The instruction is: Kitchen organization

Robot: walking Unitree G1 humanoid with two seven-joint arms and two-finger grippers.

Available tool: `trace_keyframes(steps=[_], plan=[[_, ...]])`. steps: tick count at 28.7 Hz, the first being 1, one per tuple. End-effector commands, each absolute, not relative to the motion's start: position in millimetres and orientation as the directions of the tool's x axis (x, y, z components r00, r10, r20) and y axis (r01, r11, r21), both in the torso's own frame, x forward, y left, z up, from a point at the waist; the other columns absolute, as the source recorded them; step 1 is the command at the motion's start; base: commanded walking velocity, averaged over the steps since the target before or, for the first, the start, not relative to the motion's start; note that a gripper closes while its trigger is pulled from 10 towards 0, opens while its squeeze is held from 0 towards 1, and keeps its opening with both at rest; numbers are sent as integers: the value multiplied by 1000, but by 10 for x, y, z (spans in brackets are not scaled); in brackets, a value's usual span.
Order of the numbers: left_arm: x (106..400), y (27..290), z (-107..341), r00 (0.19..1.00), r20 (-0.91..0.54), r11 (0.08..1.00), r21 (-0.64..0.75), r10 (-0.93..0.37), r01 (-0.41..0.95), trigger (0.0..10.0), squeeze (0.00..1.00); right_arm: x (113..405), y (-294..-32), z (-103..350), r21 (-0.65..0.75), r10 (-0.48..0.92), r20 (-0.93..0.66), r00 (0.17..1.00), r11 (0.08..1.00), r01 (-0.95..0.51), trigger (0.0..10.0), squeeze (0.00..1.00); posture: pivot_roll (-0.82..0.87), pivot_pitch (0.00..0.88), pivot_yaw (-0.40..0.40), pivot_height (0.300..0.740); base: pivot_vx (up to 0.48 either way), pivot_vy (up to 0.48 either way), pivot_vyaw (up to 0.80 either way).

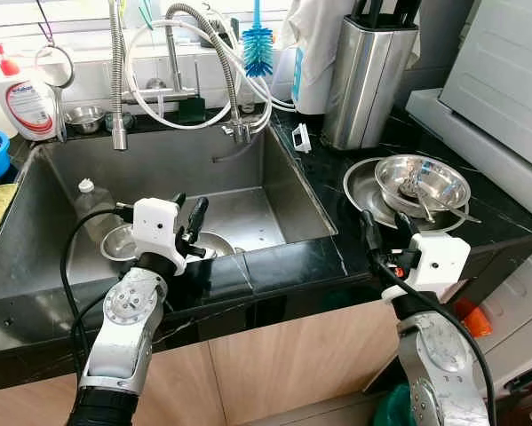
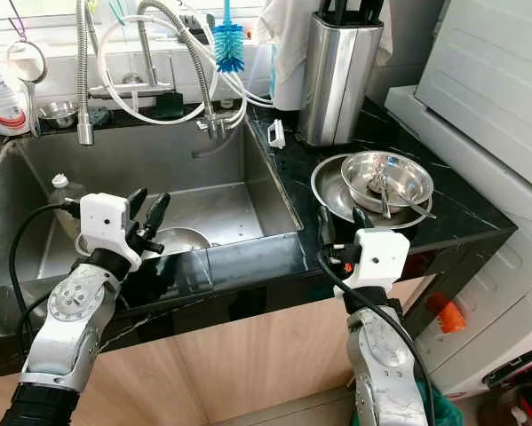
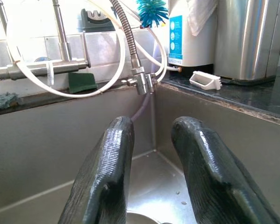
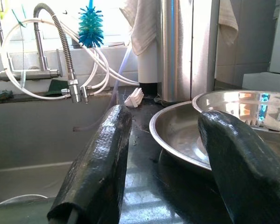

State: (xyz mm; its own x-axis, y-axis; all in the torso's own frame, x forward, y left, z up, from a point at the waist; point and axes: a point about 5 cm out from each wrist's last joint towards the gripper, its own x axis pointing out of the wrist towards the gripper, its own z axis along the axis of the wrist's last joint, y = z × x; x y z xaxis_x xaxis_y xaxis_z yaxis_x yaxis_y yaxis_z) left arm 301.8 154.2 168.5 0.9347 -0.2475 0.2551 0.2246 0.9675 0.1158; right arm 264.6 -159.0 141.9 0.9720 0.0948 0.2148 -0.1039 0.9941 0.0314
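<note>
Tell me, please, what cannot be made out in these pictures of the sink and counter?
- Bowls in the sink: partly hidden behind the left gripper, head views.
- Utensils in the steel bowl: too small to identify.
- Knife block: top cut off by the frame edge.
- Soap bottle label: too small to read.

This is a home kitchen. A stainless steel sink [image 1: 159,191] is set into a black stone counter [image 1: 319,257] over wooden cabinet fronts. Behind the sink stand spring-neck taps [image 1: 199,40], a blue bottle brush [image 1: 258,44] and a soap bottle [image 1: 21,98]. To the right of the sink sit a steel knife block [image 1: 363,80] and stacked metal bowls [image 1: 421,182].
</note>
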Motion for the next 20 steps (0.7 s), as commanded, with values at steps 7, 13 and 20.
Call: trace_keyframes(steps=[7,13,20], plan=[[3003,1527,1737,924,275,962,138,-266,236,10000,0,2654,-1584,1437,27,100,225,969,994,-109,10000,0,41,0,-19,740,0,0,0],[3001,1527,1729,924,272,961,137,-268,238,10000,0,2645,-1615,1469,24,82,236,968,996,-90,10000,0,38,0,-18,740,0,0,0],[3003,1523,1726,925,270,961,136,-269,240,10000,0,2644,-1621,1591,10,62,280,958,998,-68,10000,0,35,0,-16,740,0,0,0]])
